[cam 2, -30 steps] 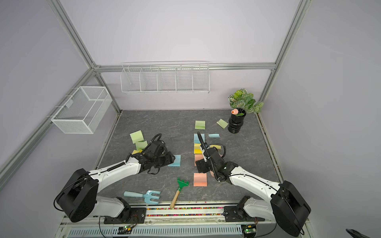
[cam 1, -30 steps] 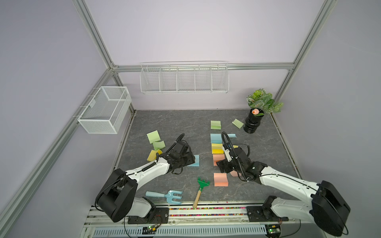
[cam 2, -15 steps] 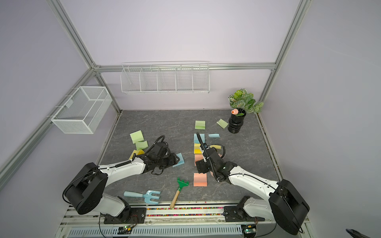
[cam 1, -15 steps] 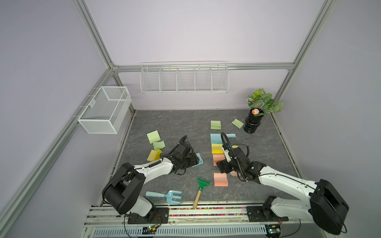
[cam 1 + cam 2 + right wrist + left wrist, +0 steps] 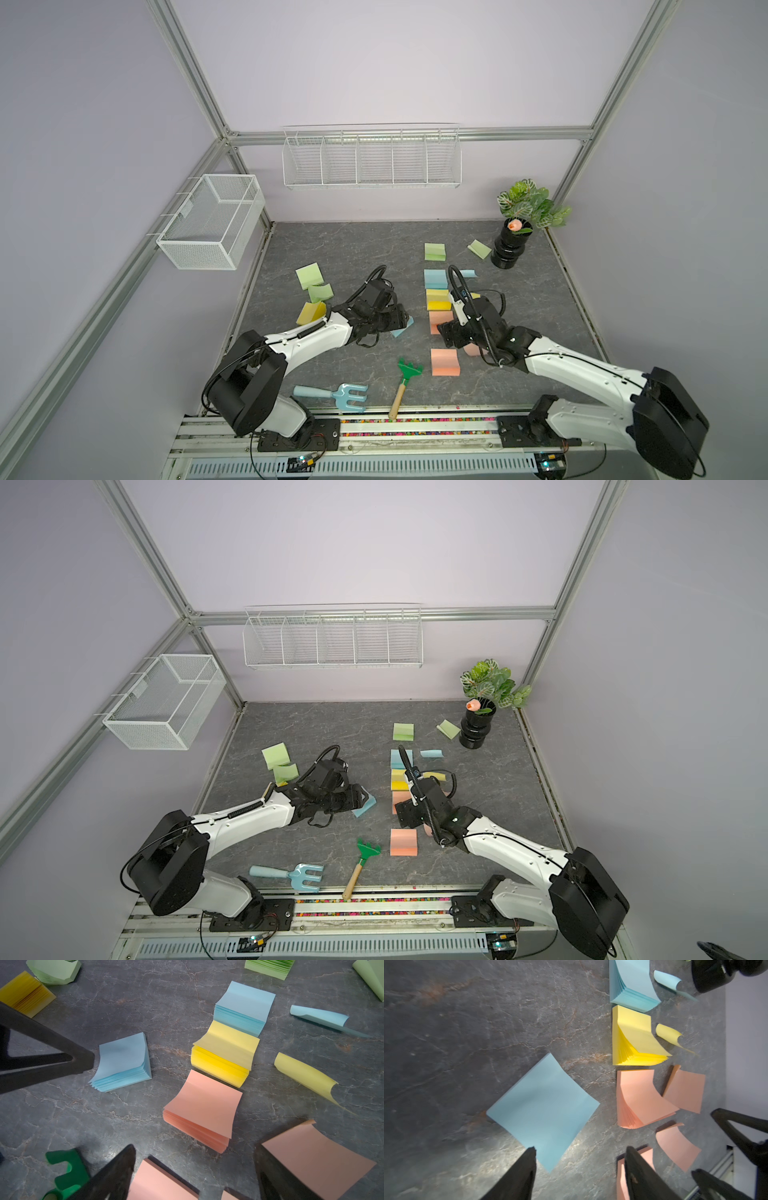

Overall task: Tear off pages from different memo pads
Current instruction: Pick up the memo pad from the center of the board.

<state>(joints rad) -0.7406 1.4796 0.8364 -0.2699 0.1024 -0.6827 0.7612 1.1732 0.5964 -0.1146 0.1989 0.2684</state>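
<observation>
My left gripper (image 5: 581, 1148) is open, and its fingertips (image 5: 532, 1150) sit just short of a lone light blue memo pad (image 5: 544, 1105) lying turned cornerwise on the table (image 5: 402, 328). Nothing is between the jaws. In the right wrist view one left finger (image 5: 83, 1061) ends beside that pad (image 5: 124, 1061). My right gripper (image 5: 194, 1149) hangs open over the salmon memo pads (image 5: 201, 1109) in a column with yellow (image 5: 438, 300), blue (image 5: 435, 278) and green (image 5: 434, 252) pads. Curled loose pages lie right of the column: blue (image 5: 320, 1016), yellow (image 5: 305, 1074), salmon (image 5: 318, 1159).
Two green pads (image 5: 309, 275) and a yellow one (image 5: 311, 312) lie at the left. A black plant pot (image 5: 511, 249) stands at the back right. A green toy rake (image 5: 405, 380) and a blue toy fork (image 5: 336, 395) lie near the front edge. Wire baskets (image 5: 208, 224) hang on the walls.
My left arm has reached to the right, and the lone blue pad has shifted right and turned. The left jaws stand a little wider. The right arm has barely moved.
</observation>
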